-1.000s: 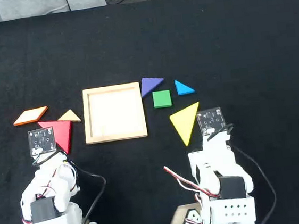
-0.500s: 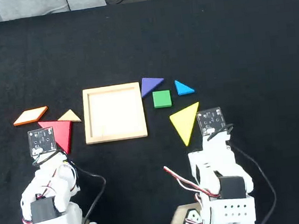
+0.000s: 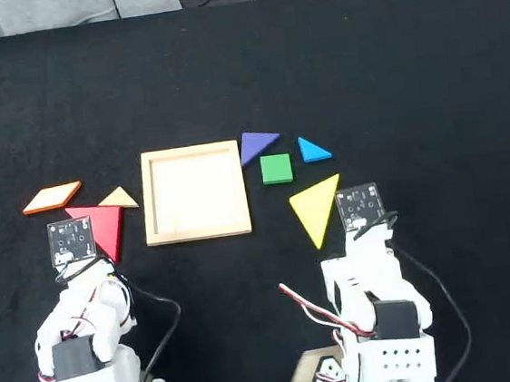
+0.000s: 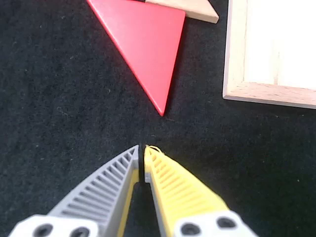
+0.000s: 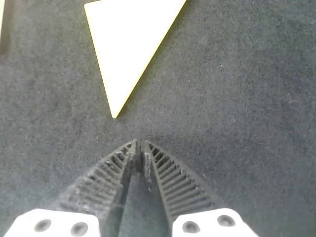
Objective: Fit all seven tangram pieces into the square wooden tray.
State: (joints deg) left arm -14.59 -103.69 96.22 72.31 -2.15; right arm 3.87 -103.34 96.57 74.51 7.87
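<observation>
The square wooden tray (image 3: 147, 198) is lying flat near the centre of the high view on the black-covered bench (image 3: 407, 75), and all seven pieces are lying outside it on the cloth. Left of the tray, the orange parallelogram (image 3: 52, 197), the small tan triangle (image 3: 119, 200) and the large red triangle (image 3: 108, 226) are being seen close together, the tan one just beside the tray's left wall. Right of the tray, the purple triangle (image 3: 255, 143) is lying just off its upper right corner, with the green square (image 3: 276, 169) below it, the small blue triangle (image 3: 312, 150) further right and the large yellow triangle (image 3: 319, 206) towards the lower right. The left arm (image 3: 76, 310) is standing at the lower left of the frame and the right arm (image 3: 369, 279) at the lower right. The left hand (image 4: 143, 148) is being held with its grey and yellow fingers pressed together, gripping nothing, just short of the red triangle's sharp corner. The right hand (image 5: 138, 143) is likewise being held with its black fingers pressed together on nothing, just short of the yellow triangle's tip.
</observation>
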